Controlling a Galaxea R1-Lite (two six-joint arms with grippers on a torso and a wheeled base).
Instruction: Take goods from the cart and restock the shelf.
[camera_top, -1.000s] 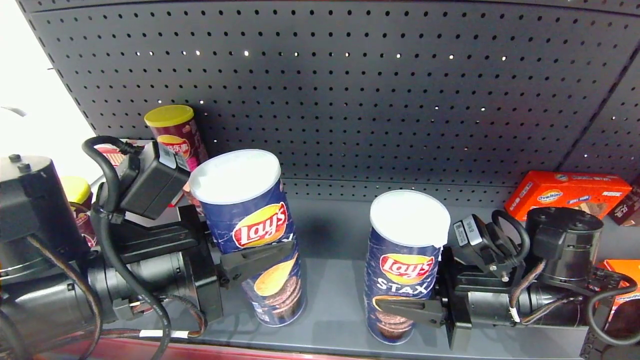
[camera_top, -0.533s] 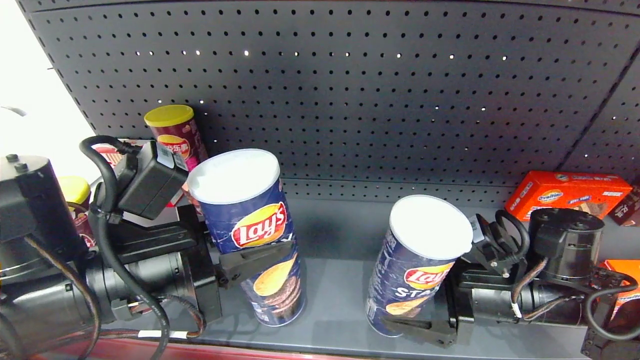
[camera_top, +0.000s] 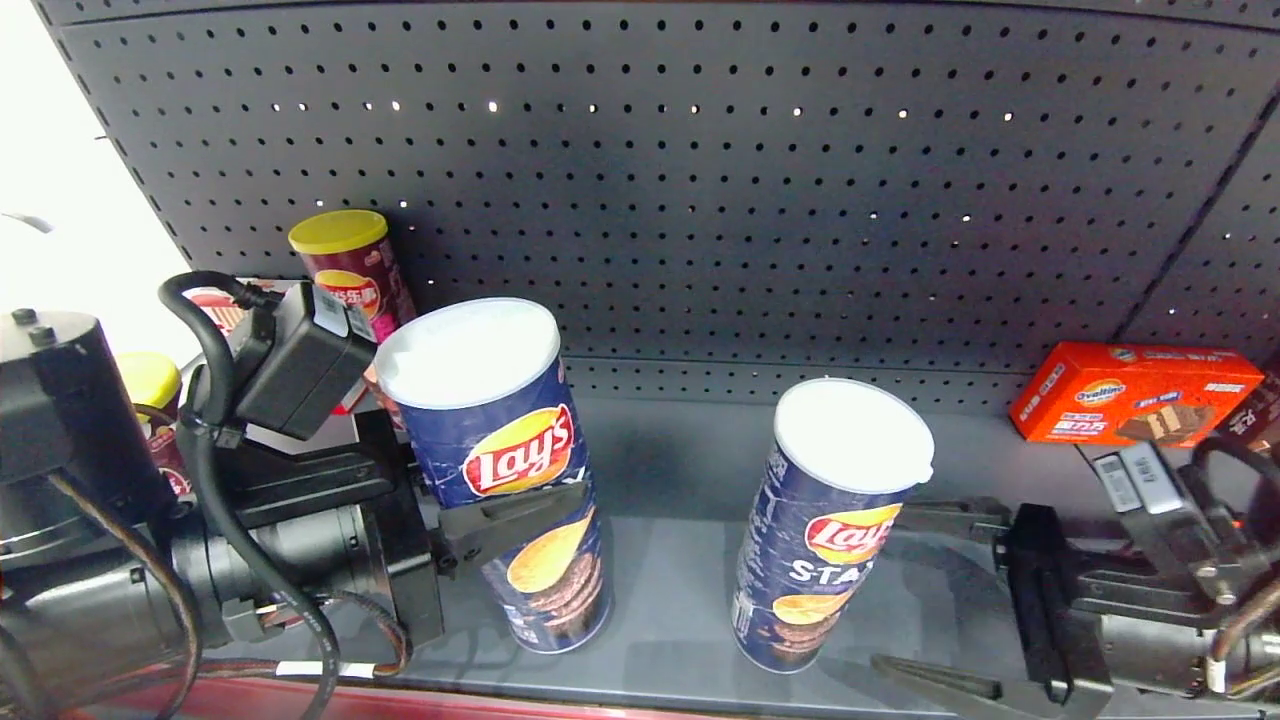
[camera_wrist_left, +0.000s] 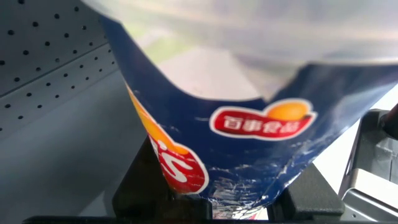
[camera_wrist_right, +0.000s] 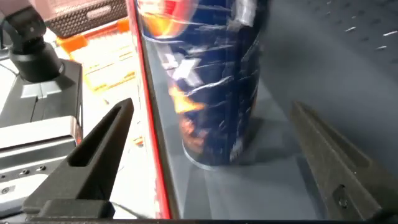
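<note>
The left tool (camera_top: 560, 470) is clamped on the left can (camera_top: 480, 440), with one finger crossing the wall at about mid-height. The can is upright at the front of the shelf (camera_top: 680, 590); whether its base bears on the shelf cannot be confirmed. The right tool (camera_top: 890, 590) is spread wide and grips nothing. Its fingertips are drawn back to the right of the right can (camera_top: 830, 530), apparently without contact. That can stands on the shelf, near the front edge and well apart from the left can. A maroon can (camera_top: 345, 265) stands against the perforated back panel (camera_top: 700, 200), and an orange box (camera_top: 1135, 390) lies at the far right. Each blue can is judged to be a light tube with a glossy wall: stiff enough for a firm pinch, but liable to dent under excess force and to slip when tilted. Being tall on a narrow base, it tips readily. The recommended hold is across the diameter at or below mid-height, clear of the plastic lid.
</note>
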